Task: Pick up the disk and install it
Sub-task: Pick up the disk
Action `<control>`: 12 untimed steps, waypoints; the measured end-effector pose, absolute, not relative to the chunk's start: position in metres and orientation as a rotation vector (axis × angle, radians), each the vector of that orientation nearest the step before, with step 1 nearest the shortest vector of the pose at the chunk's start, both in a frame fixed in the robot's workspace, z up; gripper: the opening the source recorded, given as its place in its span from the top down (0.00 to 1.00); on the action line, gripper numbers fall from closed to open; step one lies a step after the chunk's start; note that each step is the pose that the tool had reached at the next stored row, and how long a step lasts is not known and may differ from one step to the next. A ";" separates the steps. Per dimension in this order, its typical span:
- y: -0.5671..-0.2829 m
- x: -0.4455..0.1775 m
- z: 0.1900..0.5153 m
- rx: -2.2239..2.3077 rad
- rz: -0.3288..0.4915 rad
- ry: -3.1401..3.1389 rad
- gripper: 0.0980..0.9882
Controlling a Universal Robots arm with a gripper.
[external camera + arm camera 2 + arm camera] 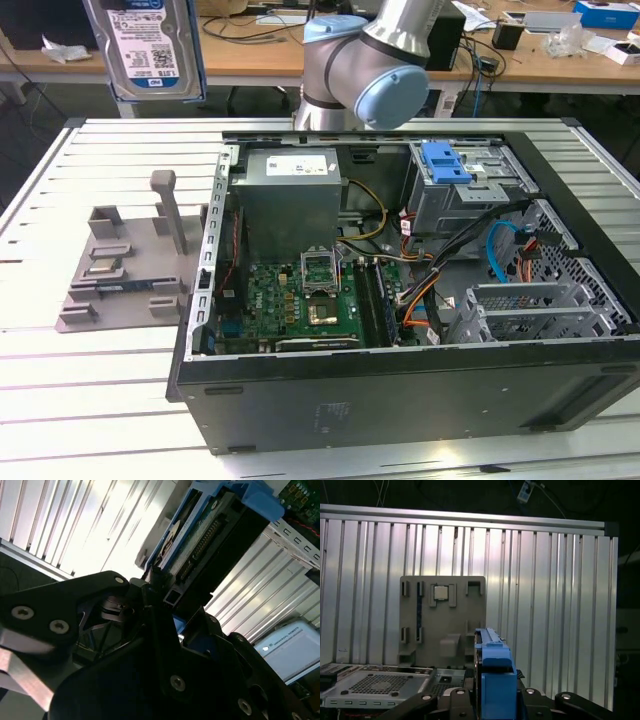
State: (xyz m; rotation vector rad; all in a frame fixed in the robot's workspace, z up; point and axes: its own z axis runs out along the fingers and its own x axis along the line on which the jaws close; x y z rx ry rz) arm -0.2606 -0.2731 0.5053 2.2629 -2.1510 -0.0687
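Exterior view: disk (pixel 150 45) aloft | second wrist view: pincer (pixel 161 586) clamps disk edge

Ribbed silver aluminium table (pixel 90 400), slats running across the exterior view. Open black computer case (pixel 400 405) lies on its side on the slats, toward the exterior view's right. Grey plastic fixture (pixel 120 275) sits flat just beside the case, on the exterior view's left, upright post rising from it

disk (pixel 150 45) clear above table (pixel 90 390), cables (pixel 440 262) crowd bay (pixel 480 200)
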 end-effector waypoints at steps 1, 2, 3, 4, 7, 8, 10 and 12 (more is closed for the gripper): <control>-0.273 -0.258 0.505 2.263 -0.069 -2.151 0.70; -0.273 -0.254 0.505 2.263 -0.069 -2.151 0.70; -0.273 -0.251 0.505 2.263 -0.069 -2.151 0.70; -0.273 -0.249 0.505 2.263 -0.069 -2.151 0.70; -0.273 -0.236 0.505 2.263 -0.069 -2.151 0.70; -0.273 -0.232 0.505 2.263 -0.069 -2.151 0.70; -0.273 -0.223 0.505 2.263 -0.069 -2.151 0.70; -0.273 -0.215 0.505 2.263 -0.069 -2.151 0.70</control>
